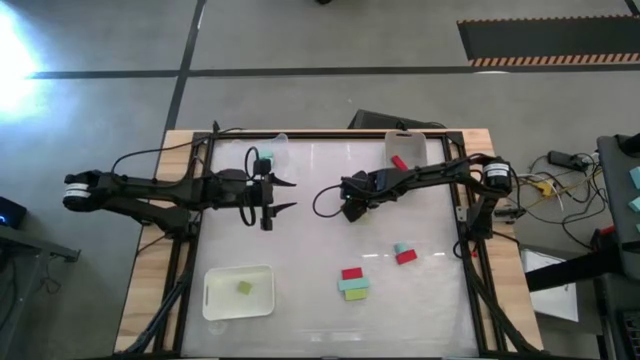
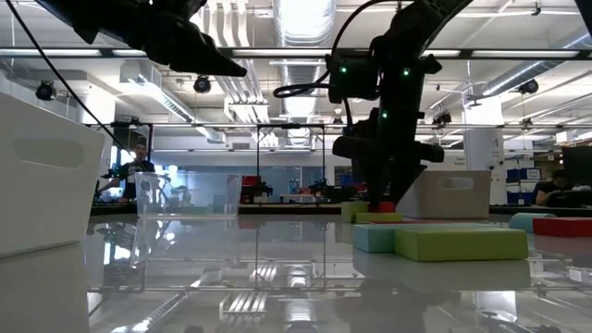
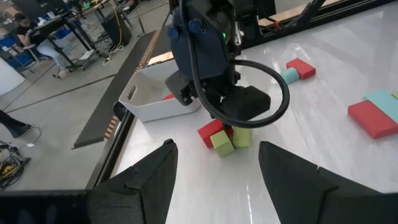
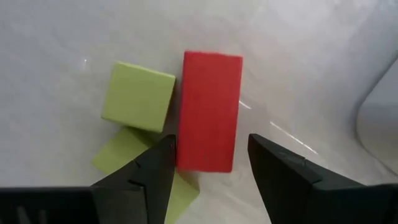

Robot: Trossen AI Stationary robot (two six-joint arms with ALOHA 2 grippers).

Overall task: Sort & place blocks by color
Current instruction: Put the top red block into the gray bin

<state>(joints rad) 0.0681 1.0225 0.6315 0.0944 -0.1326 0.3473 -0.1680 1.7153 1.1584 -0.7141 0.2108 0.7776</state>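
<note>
My right gripper (image 4: pixel 211 163) is open near the table's middle. It points down over a red block (image 4: pixel 209 112), with one finger on each side of the block's end and a gap showing only on the right side. Two yellow-green blocks (image 4: pixel 138 96) (image 4: pixel 121 155) lie against the red one. In the left wrist view the same cluster (image 3: pixel 222 140) sits under the right gripper (image 3: pixel 239 106). My left gripper (image 1: pixel 288 195) hovers open to the left of it, holding nothing. A red, teal and yellow-green group (image 1: pixel 353 284) and a teal and red pair (image 1: pixel 403 253) lie nearer the front.
A white tray (image 1: pixel 215 300) at the near left holds a yellow-green block (image 1: pixel 244 287). A clear tray (image 1: pixel 280 143) at the far edge holds a teal block (image 1: pixel 265 155). Another white tray (image 1: pixel 412 140) at the far right holds a red block (image 1: pixel 399 162). Wooden table edges frame the glossy top.
</note>
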